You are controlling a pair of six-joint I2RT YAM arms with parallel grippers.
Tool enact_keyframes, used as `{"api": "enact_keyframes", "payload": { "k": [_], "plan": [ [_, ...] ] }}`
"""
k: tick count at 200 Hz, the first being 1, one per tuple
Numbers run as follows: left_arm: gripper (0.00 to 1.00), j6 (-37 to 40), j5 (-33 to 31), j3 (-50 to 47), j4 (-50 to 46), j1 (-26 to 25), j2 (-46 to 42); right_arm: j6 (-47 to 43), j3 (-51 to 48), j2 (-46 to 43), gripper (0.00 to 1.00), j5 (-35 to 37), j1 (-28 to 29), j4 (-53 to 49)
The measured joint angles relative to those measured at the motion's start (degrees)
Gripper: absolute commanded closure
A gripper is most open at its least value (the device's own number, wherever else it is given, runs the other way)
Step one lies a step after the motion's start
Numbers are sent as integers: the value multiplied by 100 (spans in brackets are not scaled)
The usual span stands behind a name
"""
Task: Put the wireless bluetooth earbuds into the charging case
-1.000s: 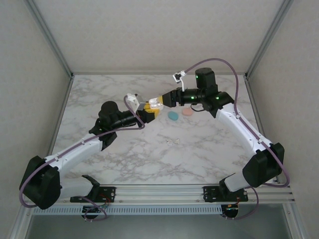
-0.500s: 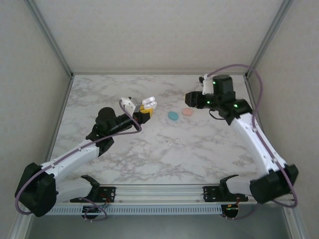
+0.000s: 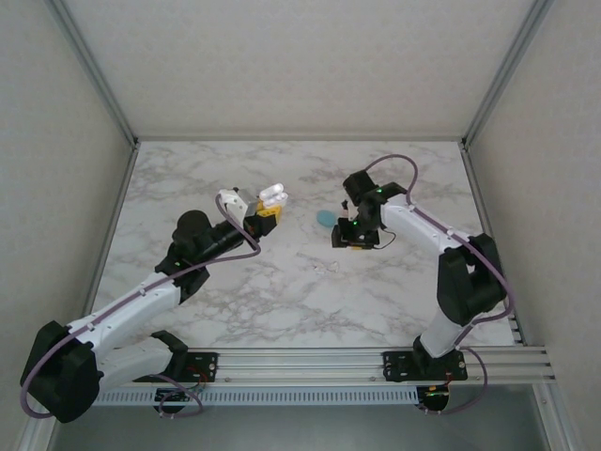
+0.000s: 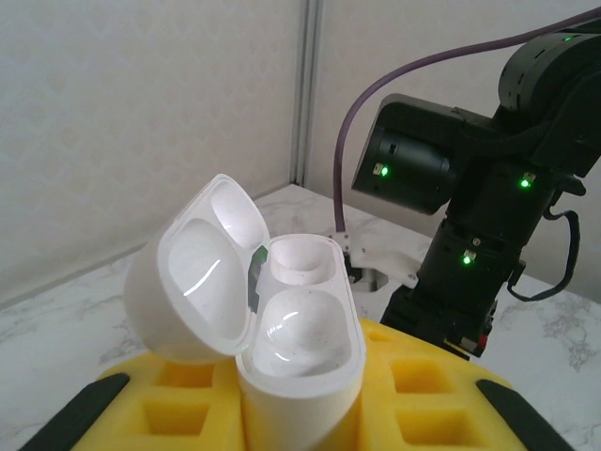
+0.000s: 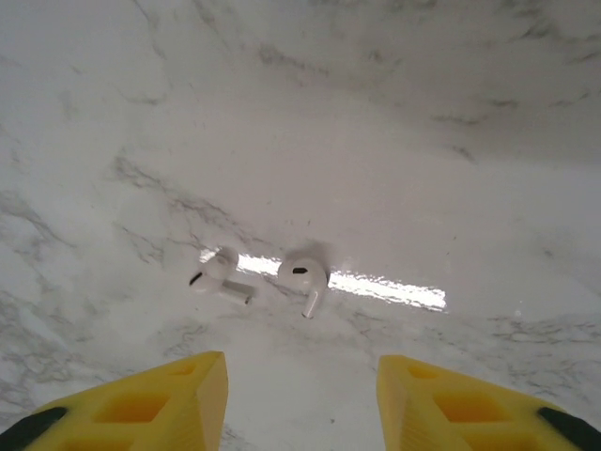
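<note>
Left fingers [image 4: 427, 395] clamped on the open charging case [image 4: 300, 352], right fingers [image 5: 141, 399] apart above the earbuds [image 5: 302, 275]: straddle one bud's body squarely before you close.

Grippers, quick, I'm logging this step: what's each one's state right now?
Left gripper: shut on the open white charging case.
Right gripper: open, empty, facing two white earbuds on the table.

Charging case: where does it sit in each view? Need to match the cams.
Top external: open white charging case left of centre, held by left gripper.
Left wrist: charging case bottom centre, lid tilted back left.
Right wrist: looks down at two earbuds.
Shared landmark: marble table.
</note>
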Motion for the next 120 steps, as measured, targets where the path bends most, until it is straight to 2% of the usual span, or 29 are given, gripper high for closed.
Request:
{"api": "enact_keyframes", "payload": {
  "k": [120],
  "plan": [
    [100, 188, -262, -133, -52, 0, -308, 72, 481, 785, 55, 599, 503, -376]
  ]
}}
